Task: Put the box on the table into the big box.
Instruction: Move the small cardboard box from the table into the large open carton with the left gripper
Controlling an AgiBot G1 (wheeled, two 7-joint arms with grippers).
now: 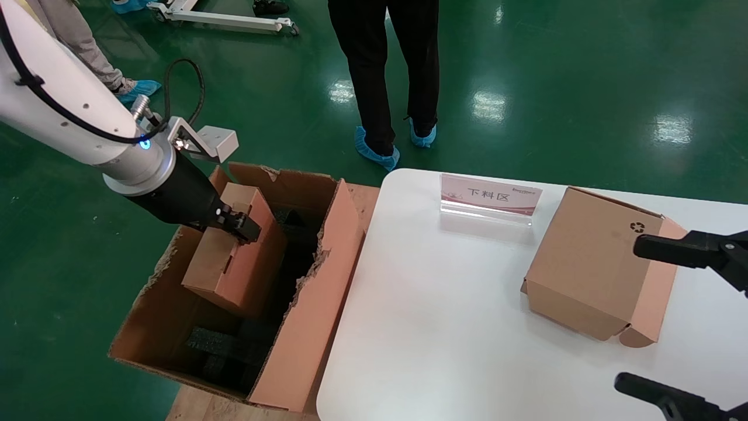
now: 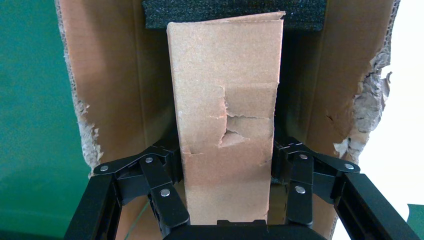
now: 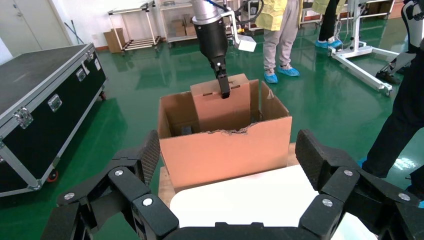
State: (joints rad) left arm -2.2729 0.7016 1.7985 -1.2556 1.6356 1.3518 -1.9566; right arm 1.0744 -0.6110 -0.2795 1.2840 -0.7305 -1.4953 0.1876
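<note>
On the left, the big box (image 1: 304,316) stands on a wooden base beside the white counter (image 1: 444,304). The left hand (image 1: 236,225) grips the box (image 1: 234,263), tilted inside it over black foam (image 1: 222,351). Far right, the right hand (image 3: 227,165) hovers wide open near a recycling-marked carton (image 1: 590,263).

Left end effector (image 3: 224,89) clamps box (image 3: 221,102) inside big box (image 3: 225,150).

Bright, even overhead light; white glare patches on the floor (image 1: 584,88). Soft shadows beneath the boxes. Sharp throughout, only slightly soft on the near fingers (image 3: 145,210).
</note>
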